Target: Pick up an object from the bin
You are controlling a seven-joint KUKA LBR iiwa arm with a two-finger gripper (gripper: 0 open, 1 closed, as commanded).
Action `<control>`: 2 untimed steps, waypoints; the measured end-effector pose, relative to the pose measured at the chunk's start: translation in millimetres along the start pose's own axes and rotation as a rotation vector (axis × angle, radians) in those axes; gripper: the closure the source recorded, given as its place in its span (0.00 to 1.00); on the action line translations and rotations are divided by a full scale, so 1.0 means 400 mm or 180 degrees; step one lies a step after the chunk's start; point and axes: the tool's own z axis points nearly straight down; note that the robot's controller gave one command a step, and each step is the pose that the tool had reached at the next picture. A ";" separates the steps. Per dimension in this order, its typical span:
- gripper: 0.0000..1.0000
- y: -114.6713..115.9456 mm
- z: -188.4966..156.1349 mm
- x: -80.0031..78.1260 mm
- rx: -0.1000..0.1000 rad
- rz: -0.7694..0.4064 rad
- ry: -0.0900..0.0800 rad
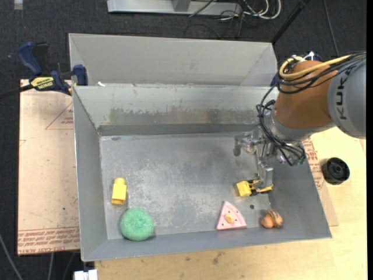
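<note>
**Yellow-and-black toy vehicle (252, 188) directly under the gripper (266, 178), right half of the bin**

Nearest row, along the near wall of the grey metal bin (186, 168). A round, fuzzy green ball (137, 224) sits in the near left corner. A flat pink wedge with a small yellow mark on its face (231, 217) lies right of centre, point toward the far side. A small brown lumpy object (270, 219) lies just beside the wedge on its right, apart from it. Its kind cannot be made out.

Next row back. A small yellow plastic block with a knob on top (118, 190) stands near the left wall, just behind the green ball and apart from it. On the right, the yellow-and-black toy vehicle rests on the bin floor, behind the wedge and the brown object and clear of both. It is well apart from the block.

Gripper: its lower end meets the right end of the toy vehicle in this view. Contact or a small gap cannot be resolved. Claw state: cannot tell, since the tip merges with the toy. No grasp is confirmed.

Behind the gripper. Metal wrist hardware and dark cables run up to the arm's orange cover (303, 101), which reaches in over the right wall. The floor from there to the far wall is bare, scuffed metal.
</note>
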 end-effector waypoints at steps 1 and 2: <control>0.00 -0.006 0.055 0.037 -0.0005 0.0042 0.0004; 1.00 -0.030 0.071 0.028 -0.0011 -0.0198 -0.0015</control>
